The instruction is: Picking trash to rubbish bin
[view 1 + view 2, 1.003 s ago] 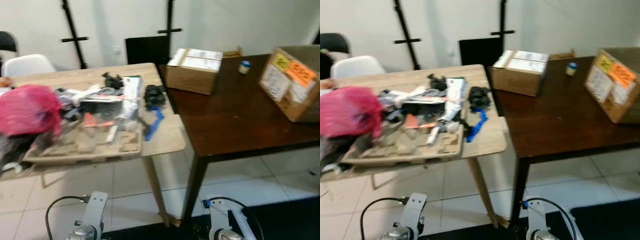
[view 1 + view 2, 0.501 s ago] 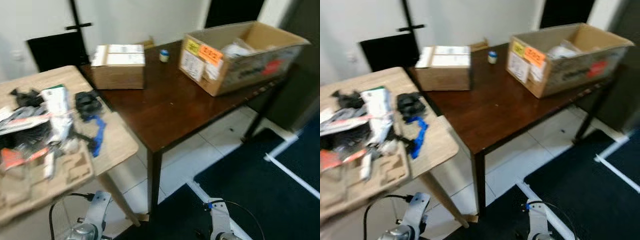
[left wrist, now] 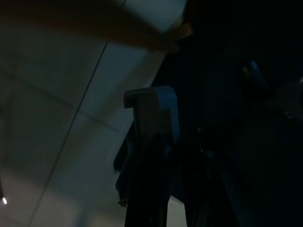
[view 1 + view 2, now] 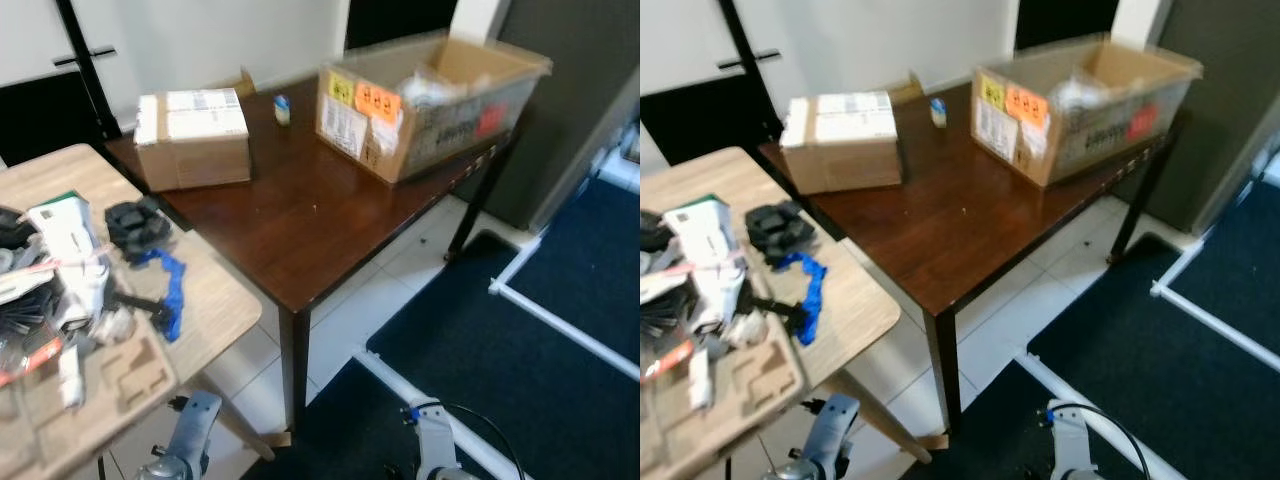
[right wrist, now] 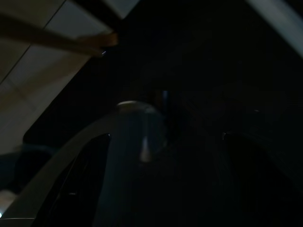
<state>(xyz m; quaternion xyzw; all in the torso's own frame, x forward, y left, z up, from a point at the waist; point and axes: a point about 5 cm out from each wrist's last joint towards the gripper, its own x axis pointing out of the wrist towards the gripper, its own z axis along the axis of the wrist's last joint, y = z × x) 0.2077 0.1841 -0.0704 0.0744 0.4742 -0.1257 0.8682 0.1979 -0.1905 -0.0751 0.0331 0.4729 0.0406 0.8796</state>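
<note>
A heap of trash lies on the light wooden table [image 4: 215,300] at the left: a white carton [image 4: 68,235], a black bundle [image 4: 138,222], a blue strip [image 4: 168,285] and a moulded cardboard tray [image 4: 120,375]. My left arm [image 4: 185,455] and right arm [image 4: 432,455] hang idle low in front of me, well below the tabletops. Both wrist views are very dark. The left wrist view makes out pale floor tiles [image 3: 71,118] and a table leg's foot [image 3: 177,33].
A dark brown table [image 4: 300,220] adjoins the wooden one. It carries a closed cardboard box [image 4: 192,138], a small blue-capped bottle [image 4: 283,108] and a large open box [image 4: 430,95] with orange stickers. To the right lie white tiles [image 4: 350,310] and a dark blue carpet [image 4: 520,400].
The camera has swung to the right. The pink bag and the wooden table's left part left the picture, and the large open box and carpet came more fully into view. The things themselves have not moved.
</note>
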